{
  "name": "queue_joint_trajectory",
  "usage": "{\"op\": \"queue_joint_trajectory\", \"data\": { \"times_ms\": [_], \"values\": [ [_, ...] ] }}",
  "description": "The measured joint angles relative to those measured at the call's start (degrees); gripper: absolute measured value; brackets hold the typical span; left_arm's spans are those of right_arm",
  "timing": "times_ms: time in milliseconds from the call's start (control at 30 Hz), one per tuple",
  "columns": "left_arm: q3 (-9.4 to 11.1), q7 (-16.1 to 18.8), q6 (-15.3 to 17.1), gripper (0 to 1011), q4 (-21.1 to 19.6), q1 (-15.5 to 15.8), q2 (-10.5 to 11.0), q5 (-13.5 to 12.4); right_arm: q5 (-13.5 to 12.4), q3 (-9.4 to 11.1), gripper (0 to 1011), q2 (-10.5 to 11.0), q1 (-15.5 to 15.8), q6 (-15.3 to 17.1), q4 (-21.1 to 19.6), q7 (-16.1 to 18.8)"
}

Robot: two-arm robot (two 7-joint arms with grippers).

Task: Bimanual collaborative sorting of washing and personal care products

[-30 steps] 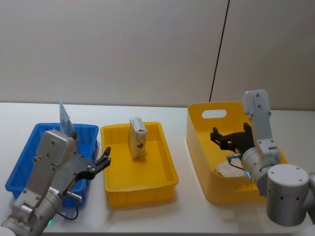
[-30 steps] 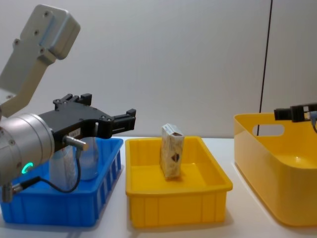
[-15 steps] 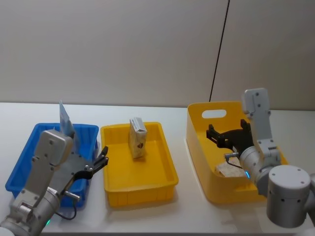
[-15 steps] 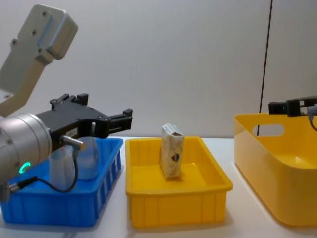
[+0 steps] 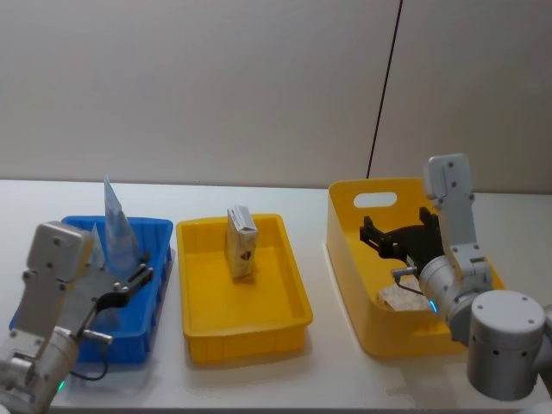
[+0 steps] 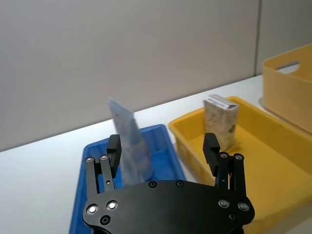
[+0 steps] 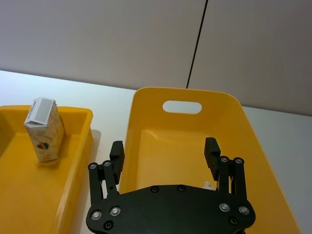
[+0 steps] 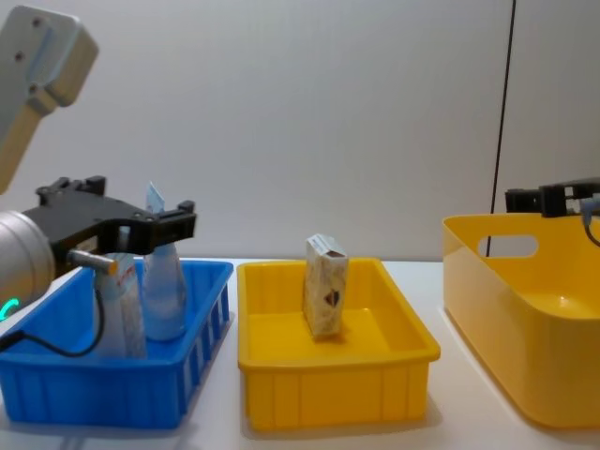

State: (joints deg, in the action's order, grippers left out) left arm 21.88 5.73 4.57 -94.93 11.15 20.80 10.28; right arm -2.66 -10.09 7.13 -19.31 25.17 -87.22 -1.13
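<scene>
r gripper (image 5: 393, 235) released, empty, above tub (image 5: 352, 289); carton (image 5: 398, 298) lies below it, nearer robot. l gripper (image 6: 162, 142) released, over blue tray (image 5: 152, 226).

I see open room in the yellow tray (image 5: 297, 289) near and right of the upright carton (image 5: 242, 243); in the blue tray (image 8: 112, 389) on the left, standing pouches (image 5: 119, 233) block the far half

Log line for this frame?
left gripper: open, above blue tray | right gripper: open, above yellow tub | carton: upright in yellow tray
</scene>
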Motion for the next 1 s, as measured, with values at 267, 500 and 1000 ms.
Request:
{"op": "queue_joint_trajectory", "data": {
  "times_ms": [267,500,1000],
  "values": [
    [-2.84,2.08,0.88,1001,0.47,-1.10,-0.93,1.09,-0.03,0.00,1004,0.00,0.03,-0.09,-0.06,0.12],
    [-4.80,2.32,0.99,1001,2.99,-1.27,-1.82,2.58,-0.04,0.00,1004,0.00,0.08,-0.15,-0.11,0.17],
    [-5.74,-0.54,0.25,1001,8.94,0.89,-3.41,4.40,-0.03,0.00,1004,-0.01,0.09,-0.21,-0.16,0.22]
  ]
}}
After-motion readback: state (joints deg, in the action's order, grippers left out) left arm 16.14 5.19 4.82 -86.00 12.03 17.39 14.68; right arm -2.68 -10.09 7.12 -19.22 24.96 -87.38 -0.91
